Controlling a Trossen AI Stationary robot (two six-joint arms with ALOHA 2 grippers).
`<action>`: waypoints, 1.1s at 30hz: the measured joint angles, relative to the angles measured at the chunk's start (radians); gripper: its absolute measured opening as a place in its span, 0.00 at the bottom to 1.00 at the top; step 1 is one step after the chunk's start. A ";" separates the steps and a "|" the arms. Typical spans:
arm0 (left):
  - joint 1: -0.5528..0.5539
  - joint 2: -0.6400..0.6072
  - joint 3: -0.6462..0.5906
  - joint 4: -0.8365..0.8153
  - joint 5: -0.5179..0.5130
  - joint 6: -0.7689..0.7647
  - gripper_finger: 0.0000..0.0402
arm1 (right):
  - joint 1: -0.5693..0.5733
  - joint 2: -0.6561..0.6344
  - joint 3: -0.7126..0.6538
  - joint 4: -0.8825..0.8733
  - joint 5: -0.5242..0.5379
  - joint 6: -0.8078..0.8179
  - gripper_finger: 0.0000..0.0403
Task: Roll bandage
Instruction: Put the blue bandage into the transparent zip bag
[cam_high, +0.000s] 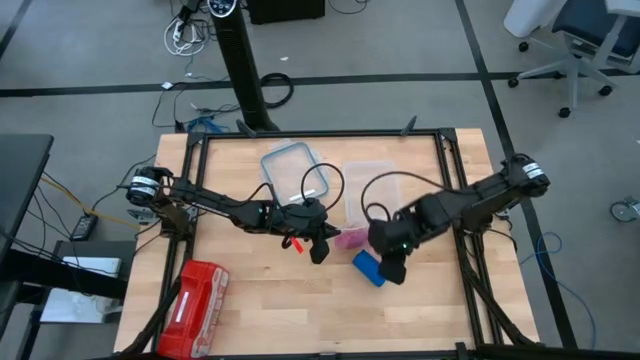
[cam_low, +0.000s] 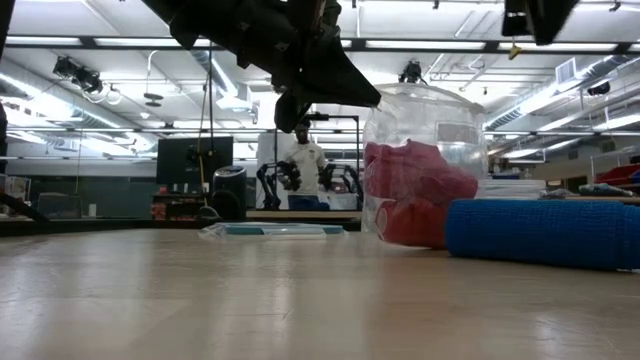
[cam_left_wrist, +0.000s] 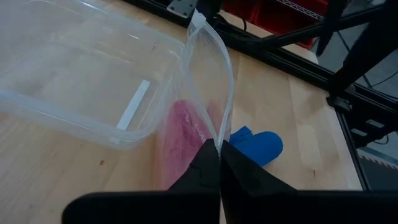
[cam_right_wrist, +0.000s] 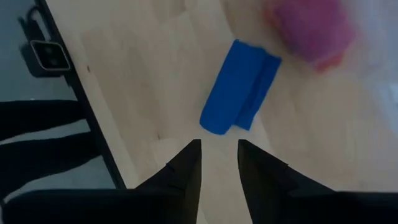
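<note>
A: Where's the bandage (cam_right_wrist: 239, 96) relative to the right gripper (cam_right_wrist: 219, 163)?

B: Ahead of its fingertips (cam_right_wrist: 189, 155), flat on the table (cam_high: 270, 310) — well below them, not touching. In the high view the blue roll (cam_high: 368, 268) lies right beside that gripper (cam_high: 392, 272), next to the clear bag (cam_left_wrist: 208, 99) of pink rolls (cam_low: 415, 195).

A: And the fingers?

B: Parted by a narrow gap, nothing between them. The left gripper (cam_left_wrist: 219, 163) is pinched closed on the bag's edge, holding it up above the table.

A: Which way does the bandage run?

B: It's a stubby cylinder lying on its side — in the low view its long axis lies level across the table, just beside the bag (cam_low: 425, 165).
</note>
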 joint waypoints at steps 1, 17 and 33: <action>0.000 0.000 0.000 -0.001 0.000 0.001 0.00 | 0.014 0.000 -0.018 0.021 0.009 0.018 0.27; 0.000 0.000 0.000 -0.003 -0.008 -0.007 0.00 | 0.075 0.000 -0.447 0.675 -0.005 0.211 0.57; 0.000 0.000 0.000 -0.024 -0.008 -0.004 0.00 | 0.054 0.003 -0.492 0.630 0.147 0.231 0.59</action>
